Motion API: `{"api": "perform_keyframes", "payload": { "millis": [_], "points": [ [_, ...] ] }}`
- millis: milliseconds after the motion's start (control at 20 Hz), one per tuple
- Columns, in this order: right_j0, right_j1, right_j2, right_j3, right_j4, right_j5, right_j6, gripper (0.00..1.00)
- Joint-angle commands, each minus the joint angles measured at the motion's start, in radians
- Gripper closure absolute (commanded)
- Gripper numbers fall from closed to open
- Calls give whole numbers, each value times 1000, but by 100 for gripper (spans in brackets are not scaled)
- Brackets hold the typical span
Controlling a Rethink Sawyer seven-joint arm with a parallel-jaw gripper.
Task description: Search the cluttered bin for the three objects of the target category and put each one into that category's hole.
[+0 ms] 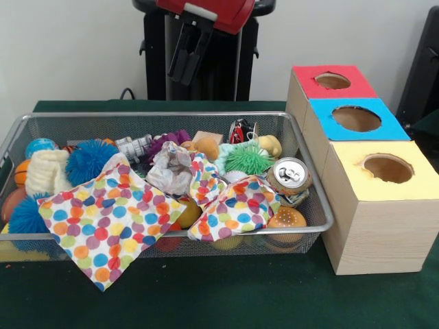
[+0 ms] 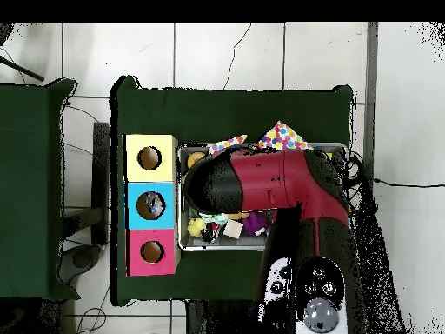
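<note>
The cluttered bin [image 1: 171,115], a shallow silver wire-mesh basket, sits on the green table. It holds two polka-dot cloths [image 1: 103,219], a crushed can [image 1: 289,177], a green spiky ball [image 1: 247,159], blue spiky balls [image 1: 89,161], a burger toy [image 1: 286,219], crumpled paper [image 1: 168,171] and more. Three wooden boxes with round holes stand to its right: red [image 1: 357,86], blue [image 1: 391,127] and yellow [image 1: 411,185]. My gripper [image 1: 186,65] hangs high above the bin's far side, closed and empty. In the overhead view the arm [image 2: 261,183] hides most of the bin [image 2: 181,200].
One polka-dot cloth hangs over the bin's front rim onto the table [image 1: 226,295]. The black pedestal [image 1: 226,68] stands behind the bin. In the overhead view the yellow [image 2: 135,143], blue [image 2: 135,204] and red [image 2: 135,252] boxes line the bin's left side.
</note>
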Motion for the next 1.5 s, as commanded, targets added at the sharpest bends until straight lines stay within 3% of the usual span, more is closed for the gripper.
{"api": "perform_keyframes", "payload": {
  "millis": [50,300,400,650,1100,1350,1500],
  "points": [
    [-6,39,-3,125,17,-27,111,100],
    [-45,44,35,140,49,-20,59,100],
    [-39,60,35,114,23,39,-3,100],
    [-68,80,85,82,24,23,-71,100],
    [-72,104,94,62,17,-59,-2,100],
    [-29,127,52,40,-21,-83,49,100],
    [32,149,-1,10,-67,-66,90,100]
  ]
}}
